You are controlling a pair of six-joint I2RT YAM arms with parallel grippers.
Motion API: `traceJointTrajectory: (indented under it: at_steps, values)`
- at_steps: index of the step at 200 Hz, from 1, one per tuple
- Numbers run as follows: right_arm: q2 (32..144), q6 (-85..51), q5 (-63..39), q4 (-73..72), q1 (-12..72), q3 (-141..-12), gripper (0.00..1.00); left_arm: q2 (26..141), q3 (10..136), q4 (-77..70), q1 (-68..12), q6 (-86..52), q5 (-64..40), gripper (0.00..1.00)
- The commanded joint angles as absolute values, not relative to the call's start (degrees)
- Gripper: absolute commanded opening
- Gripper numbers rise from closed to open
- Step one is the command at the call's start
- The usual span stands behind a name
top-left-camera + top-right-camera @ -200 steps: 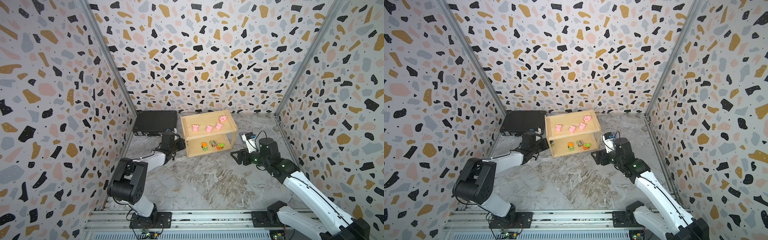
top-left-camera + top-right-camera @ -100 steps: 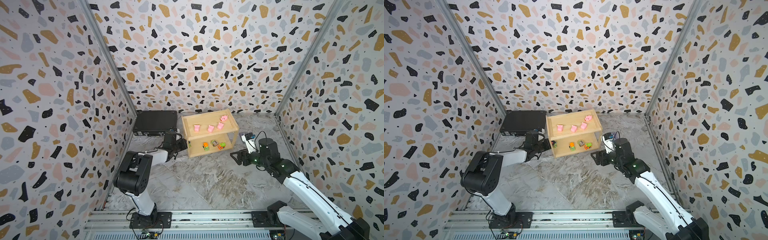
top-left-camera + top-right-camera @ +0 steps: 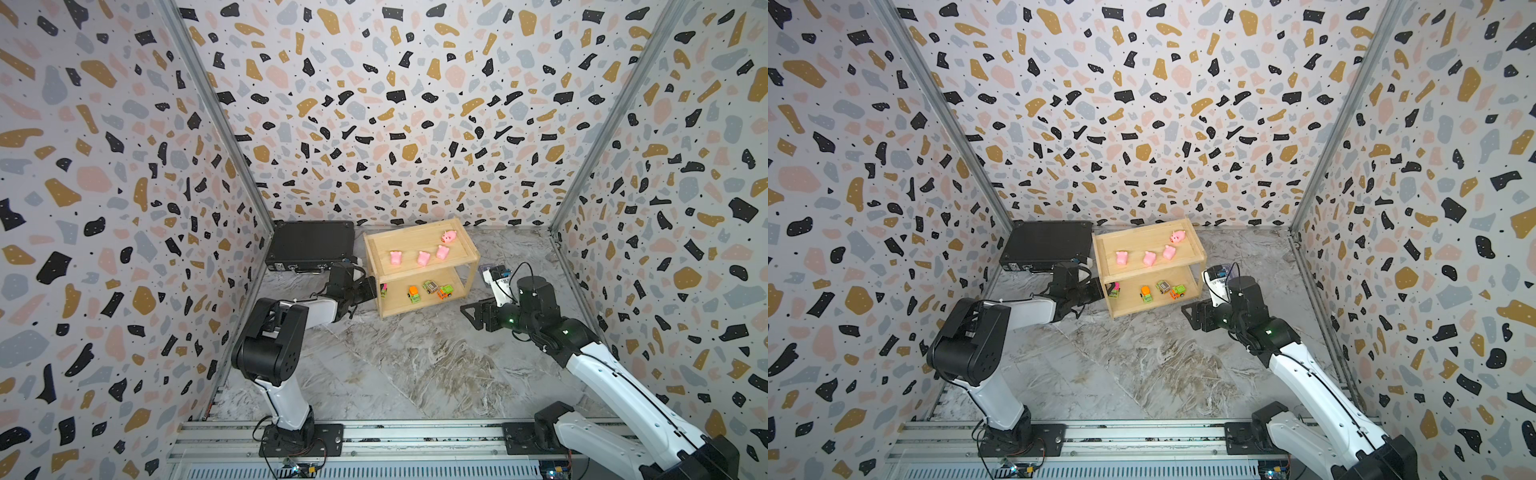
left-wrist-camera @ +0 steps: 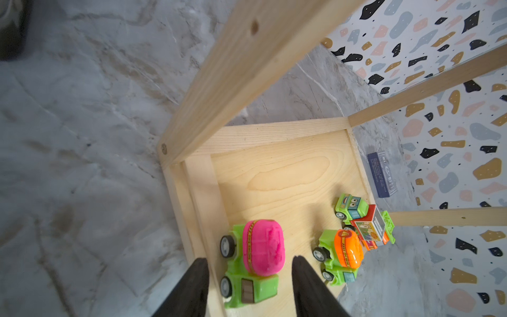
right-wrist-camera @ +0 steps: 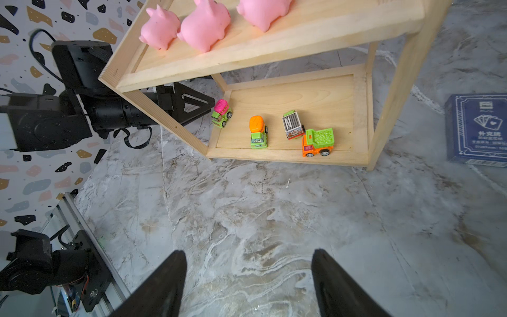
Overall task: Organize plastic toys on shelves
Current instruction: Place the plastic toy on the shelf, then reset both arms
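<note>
One risk: L gripper (image 4: pixel 249 258), jaws parted astride pink-drum green plastic truck (image 4: pixel 263 247) at pale wood rack (image 4: pixel 288 170) edge, may knock it off; R gripper (image 5: pixel 249 252) agape, empty.

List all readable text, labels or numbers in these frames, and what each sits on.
"扑克牌": on the blue card box.
Box's logo and the fine print below it: too small to read.
Decals on the pink-drum truck and the box truck: blurred, unreadable.
</note>
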State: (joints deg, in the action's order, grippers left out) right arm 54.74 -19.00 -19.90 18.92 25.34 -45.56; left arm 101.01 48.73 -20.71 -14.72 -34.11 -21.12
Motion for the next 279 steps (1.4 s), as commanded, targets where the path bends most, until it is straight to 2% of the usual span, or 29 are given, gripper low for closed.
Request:
traceJointTrajectory:
  at_steps: [1, 42, 75, 112, 143, 217, 232, 247, 279]
  values:
    - [54.77, -18.77, -20.03, 18.86, 25.20, -45.53, 0.77, 101.07, 50.05, -23.86, -14.75, -33.92, -23.58, 0.58]
    - [54.50, -18.77, -17.19, 19.59, 25.12, -45.46, 0.77, 98.82, 48.96, -22.93, -14.51, -33.17, -21.84, 0.59]
    - [53.79, -18.66, -11.05, 20.83, 25.13, -44.93, 0.76, 96.06, 48.54, -19.27, -14.05, -30.79, -20.51, 0.61]
    - [53.97, -18.11, -9.67, 21.16, 24.54, -44.47, 0.76, 90.79, 46.55, -15.50, -13.70, -27.72, -16.85, 0.68]
    - [54.45, -18.18, -7.70, 21.19, 23.95, -44.32, 0.76, 87.14, 45.69, -11.25, -13.62, -25.00, -14.62, 0.68]
    - [56.90, -20.32, 12.79, 23.14, 20.02, -43.27, 0.77, 75.22, 38.93, -1.07, -13.53, -20.54, 1.39, 0.71]
    - [57.35, -20.98, 17.21, 23.02, 18.08, -42.60, 0.77, 71.78, 36.38, -0.46, -13.45, -21.52, 8.28, 0.79]
    - [57.86, -20.98, 20.46, 22.58, 15.38, -42.20, 0.82, 68.52, 35.44, 0.73, -13.45, -21.45, 14.44, 0.87]
    - [59.98, -19.62, 23.41, 17.37, 9.57, -40.35, 0.90, 65.80, 34.93, 1.34, -13.19, -18.32, 27.04, 0.97]
